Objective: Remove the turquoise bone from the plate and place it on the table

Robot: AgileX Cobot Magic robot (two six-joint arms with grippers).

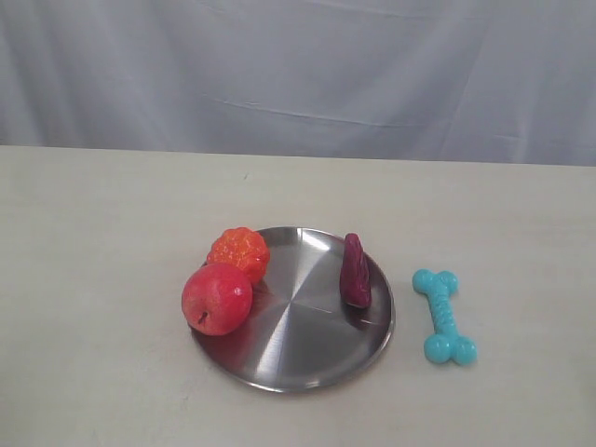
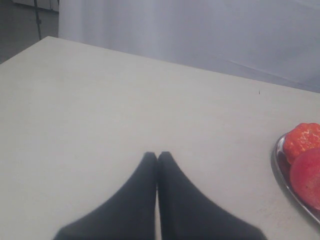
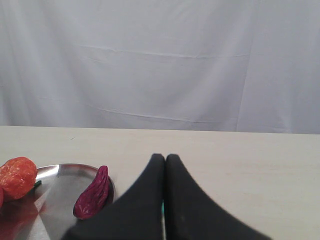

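A: Where's the turquoise bone [image 1: 444, 317]?
B: Off the plate [image 1: 298, 326], lying on the table [image 1: 93, 233] just beside its rim, on the side away from the apple [image 1: 216, 298]
A: Grippers?
B: Left gripper [image 2: 158, 156] and right gripper [image 3: 165, 157] each have fingers pressed together, holding nothing
A: How will it handle?
B: Looks light, rubbery, not fragile; I'd pinch across the ribbed shaft, between the knobs. No brand or writing is readable anywhere

Shiny steel plate [image 1: 307, 358], matte table [image 1: 102, 242]
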